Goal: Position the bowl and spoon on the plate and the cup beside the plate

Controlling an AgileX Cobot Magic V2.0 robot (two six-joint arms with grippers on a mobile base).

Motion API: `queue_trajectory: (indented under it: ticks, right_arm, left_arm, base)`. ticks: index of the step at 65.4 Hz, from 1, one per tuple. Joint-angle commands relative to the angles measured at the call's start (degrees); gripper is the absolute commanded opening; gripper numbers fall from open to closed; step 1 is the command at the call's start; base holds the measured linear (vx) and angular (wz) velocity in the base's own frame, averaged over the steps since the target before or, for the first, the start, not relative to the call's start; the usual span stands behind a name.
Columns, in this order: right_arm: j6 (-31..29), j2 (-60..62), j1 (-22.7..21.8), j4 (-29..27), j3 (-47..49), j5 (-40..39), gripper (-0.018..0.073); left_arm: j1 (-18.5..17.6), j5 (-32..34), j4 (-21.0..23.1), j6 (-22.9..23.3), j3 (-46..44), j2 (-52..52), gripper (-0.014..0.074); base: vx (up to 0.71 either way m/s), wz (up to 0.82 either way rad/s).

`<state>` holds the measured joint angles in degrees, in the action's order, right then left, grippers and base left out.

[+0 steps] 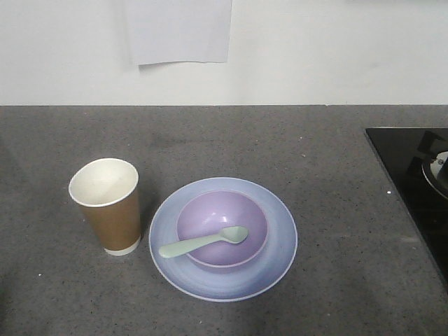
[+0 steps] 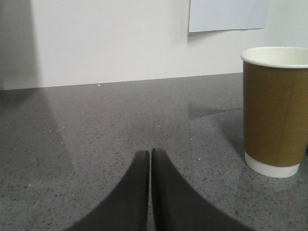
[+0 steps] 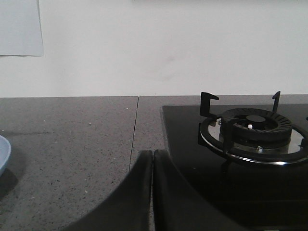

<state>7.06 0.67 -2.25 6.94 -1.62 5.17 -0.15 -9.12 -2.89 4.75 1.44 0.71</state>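
The left gripper has its dark jaws pressed together with nothing between them, tips low over the speckled grey bench. The right gripper is likewise closed and empty, its tips low over the bench beside the edge of a black glass hob carrying a gas burner with a metal ring and black pan supports.

From the left wrist view, the cup stands upright to the right of the jaws and apart from them: brown paper wall, white rim at the mouth, white band at the foot. No print can be read on it.

In the front view the cup stands just beside the left rim of the plate, a round pale bluish-lavender dish with a shallow raised edge. The bowl, matte lavender-purple and narrower than the plate, sits in the plate's middle. The spoon, pale whitish-mint plastic, lies across the bowl, its oval scoop inside and its flat handle over the near-left rim.

A blank sheet of paper hangs on the white wall behind the bench. Neither arm appears in the front view.
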Motion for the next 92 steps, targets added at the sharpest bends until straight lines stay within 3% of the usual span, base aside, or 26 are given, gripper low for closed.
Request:
queue_trajectory:
  ticks: [1,70,81,92]
  right_arm:
    - [-0.06,0.37,-0.05,1.05,-0.05,-2.75,-0.0006]
    - [0.0,0.31,0.25,-0.75,-0.05,-1.34,-0.0006]
    - [0.05,0.31,0.25,-3.34,-0.05,3.27,-0.0006]
    - [0.05,0.31,0.25,-4.41,-0.05,2.75,-0.0006]
  left_arm:
    - [0.15,4.0,0.1,0.62,1.74,0.82,-0.0006]
    - [0.15,4.0,0.1,0.62,1.74,0.82,-0.0006]
    - [0.15,4.0,0.1,0.62,1.74,0.82,-0.0006]
    - [0.15,4.0,0.1,0.62,1.74,0.82,-0.0006]
  base:
    - [0.0,0.0]
    - [0.0,0.0]
    - [0.0,0.0]
    - [0.0,0.0]
